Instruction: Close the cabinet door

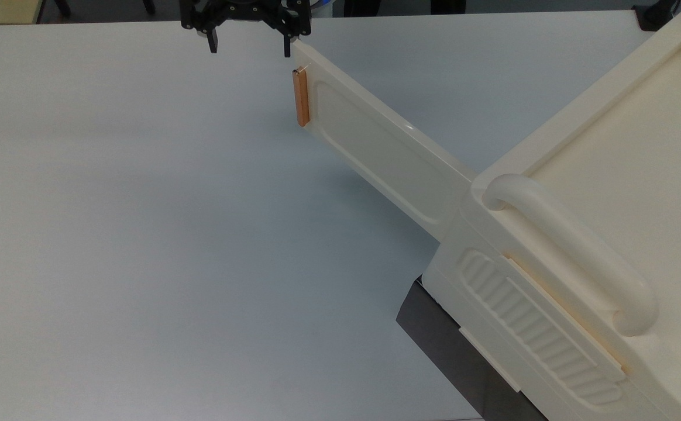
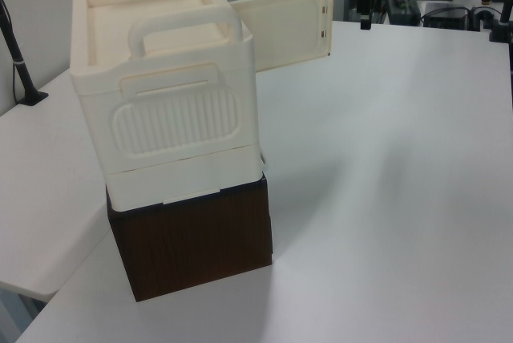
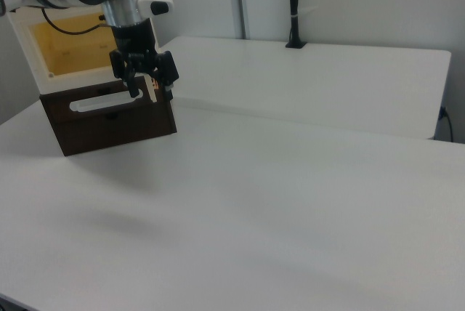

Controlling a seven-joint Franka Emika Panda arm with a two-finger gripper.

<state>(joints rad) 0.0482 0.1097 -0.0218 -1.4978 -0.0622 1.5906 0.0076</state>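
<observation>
The cabinet door (image 1: 384,155) stands swung wide out from the cabinet (image 1: 609,234), so the closing is not yet done. The claw (image 1: 249,48) hangs open and empty at the door's free end, one finger close to its top corner, just above the copper handle (image 1: 301,97). Nothing lies on the surface (image 1: 141,234) in the door's swing

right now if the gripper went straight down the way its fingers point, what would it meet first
Most likely the bare white table. The gripper hangs open, fingers pointing down, beside the cabinet door at its free end. One finger looks very close to the door's top corner, so it might graze it.
</observation>
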